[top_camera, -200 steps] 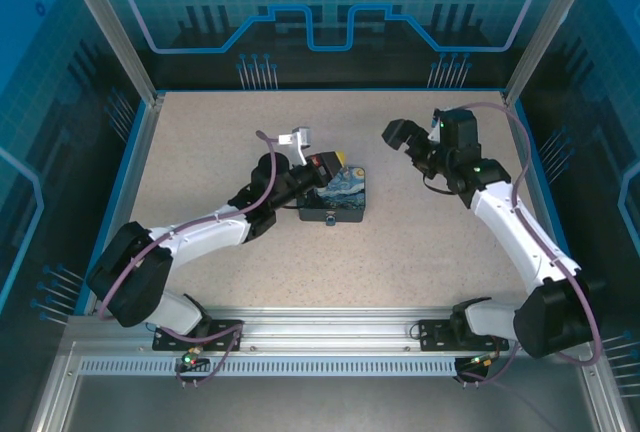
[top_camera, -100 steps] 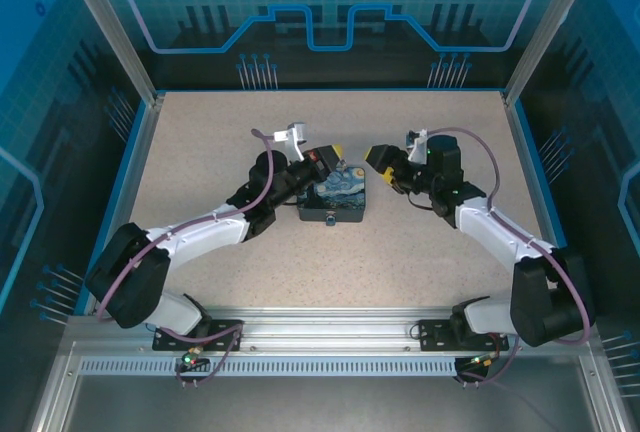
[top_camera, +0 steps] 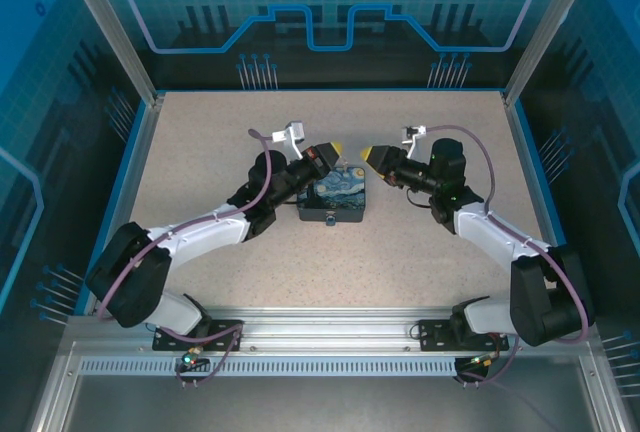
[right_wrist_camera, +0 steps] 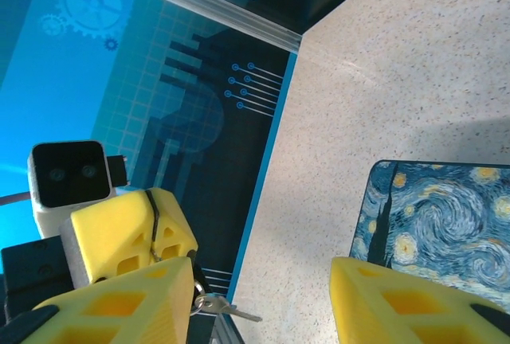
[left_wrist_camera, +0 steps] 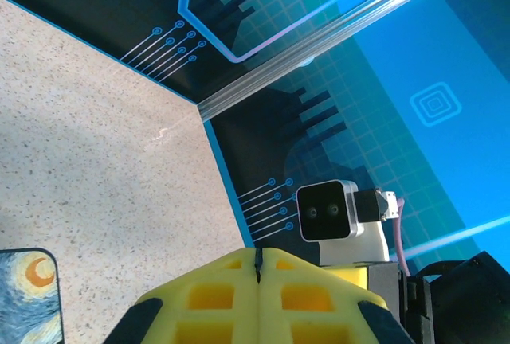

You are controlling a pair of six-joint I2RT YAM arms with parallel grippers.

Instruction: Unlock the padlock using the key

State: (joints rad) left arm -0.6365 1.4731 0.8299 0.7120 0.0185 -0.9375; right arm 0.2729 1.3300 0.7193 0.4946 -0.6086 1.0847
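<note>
Right fingers [right_wrist_camera: 119, 304] now nearer the padlock [right_wrist_camera: 446, 216], key [right_wrist_camera: 219, 306] just beside one.

Open tabletop [top_camera: 210, 137] beyond the padlock [top_camera: 338, 202]

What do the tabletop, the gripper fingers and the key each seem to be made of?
The tabletop looks like speckled stone or laminate: matt beige with fine dark flecks. The fingers of the right gripper are probably moulded plastic or rubber: matt yellow, with hollow cells in the surface. The key looks like metal: silvery, thin, with a bright glint.
</note>
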